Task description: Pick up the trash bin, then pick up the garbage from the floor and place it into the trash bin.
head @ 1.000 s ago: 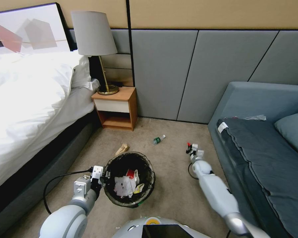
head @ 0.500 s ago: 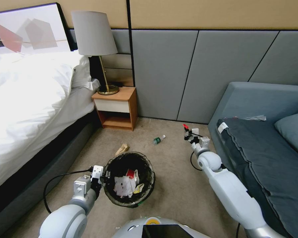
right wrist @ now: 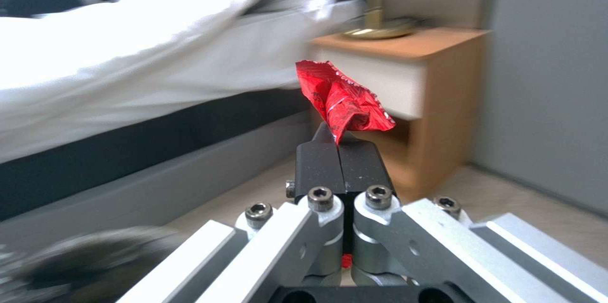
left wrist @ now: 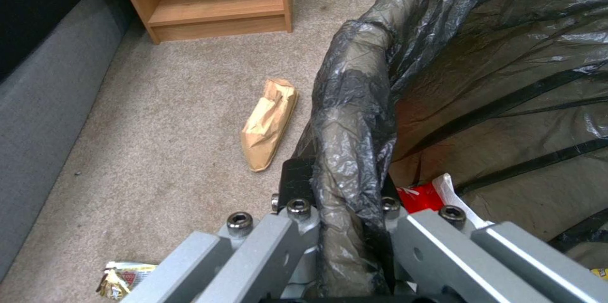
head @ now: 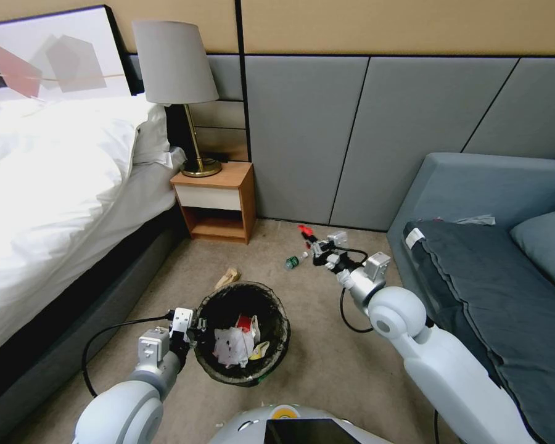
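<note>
left hand (head: 188, 330) clamps the bag-lined rim of the trash bin (head: 241, 333) on the carpet. right hand (head: 309, 240), raised near the bottle (head: 296, 261), pinches a red wrapper (right wrist: 342, 101); release it only once centred over the bin's opening.

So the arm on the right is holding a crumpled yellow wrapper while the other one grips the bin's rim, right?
Nearly: the wrapper is red, not yellow, as the right wrist view shows. The right gripper pinches it, and the left gripper does grip the trash bin's rim.
</note>
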Controlling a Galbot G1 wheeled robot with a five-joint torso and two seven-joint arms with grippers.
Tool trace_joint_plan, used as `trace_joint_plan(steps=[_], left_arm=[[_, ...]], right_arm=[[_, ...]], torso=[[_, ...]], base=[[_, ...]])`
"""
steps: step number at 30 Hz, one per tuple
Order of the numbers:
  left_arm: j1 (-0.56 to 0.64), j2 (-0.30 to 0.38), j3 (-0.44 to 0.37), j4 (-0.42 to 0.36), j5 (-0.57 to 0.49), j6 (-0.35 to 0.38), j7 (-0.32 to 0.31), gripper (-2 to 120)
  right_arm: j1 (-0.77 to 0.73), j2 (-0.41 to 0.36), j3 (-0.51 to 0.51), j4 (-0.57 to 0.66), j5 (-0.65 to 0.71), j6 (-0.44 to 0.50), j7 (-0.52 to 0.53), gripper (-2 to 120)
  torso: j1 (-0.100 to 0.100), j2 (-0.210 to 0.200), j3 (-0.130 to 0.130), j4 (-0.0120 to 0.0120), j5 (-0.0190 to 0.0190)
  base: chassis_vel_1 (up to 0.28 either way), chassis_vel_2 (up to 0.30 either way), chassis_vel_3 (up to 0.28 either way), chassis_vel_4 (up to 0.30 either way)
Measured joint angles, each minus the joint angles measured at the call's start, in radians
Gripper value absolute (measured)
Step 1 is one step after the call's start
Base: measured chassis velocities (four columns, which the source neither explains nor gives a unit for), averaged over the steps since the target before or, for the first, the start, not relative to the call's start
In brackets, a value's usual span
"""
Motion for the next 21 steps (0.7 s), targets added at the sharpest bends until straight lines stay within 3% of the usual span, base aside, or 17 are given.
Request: trace_joint_plan(steps=[12, 21], left_arm=[[-0.008, -0.001, 0.001, 0.0, -0.001, 0.002, 0.006, 1], [-0.013, -0.004, 0.002, 0.0, -0.001, 0.002, 0.006, 1]], right_arm=[[0.032, -0.021, -0.219, 0.024, -0.007, -0.013, 0.009, 0], [0.053, -0.029, -0.321, 0.026, -0.017, -0.019, 0.014, 0]], torso=[[0.0, 0.0, 0.0, -0.0001, 0.0], [0.0, 0.0, 0.0, 0.0001, 0.0]], base=[[0.0, 0.0, 0.0, 0.0], [0.0, 0.0, 0.0, 0.0]])
